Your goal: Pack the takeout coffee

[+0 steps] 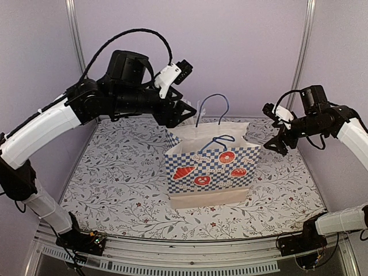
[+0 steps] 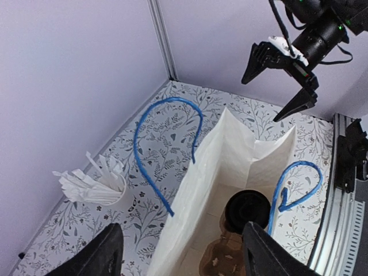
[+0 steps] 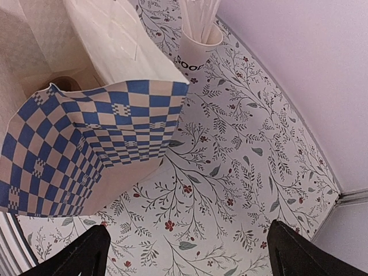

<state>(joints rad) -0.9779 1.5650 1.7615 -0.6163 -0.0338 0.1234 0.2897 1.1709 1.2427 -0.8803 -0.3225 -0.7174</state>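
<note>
The table (image 1: 115, 195) has a cloth with leaves and little flowers on it. In the middle stands a paper bag (image 1: 210, 167) with blue and white squares. It is upright and its top is open.

The coffee (image 2: 248, 208) is down inside the bag, at the bottom. Only its round black lid shows. A brown tray (image 2: 221, 256) lies right by it in the bag. I cannot tell if the cup sits in the tray.

The left gripper (image 1: 183, 118) hangs over the back of the bag, looking down into it. Its fingers (image 2: 109, 253) are wide apart and hold nothing.

The right gripper (image 2: 261, 99) is up in the air, just beside the right side of the bag. Its fingers are wide apart too, and hold nothing.

Behind the bag, a white cup (image 2: 98, 187) full of straws stands on the table.
</note>
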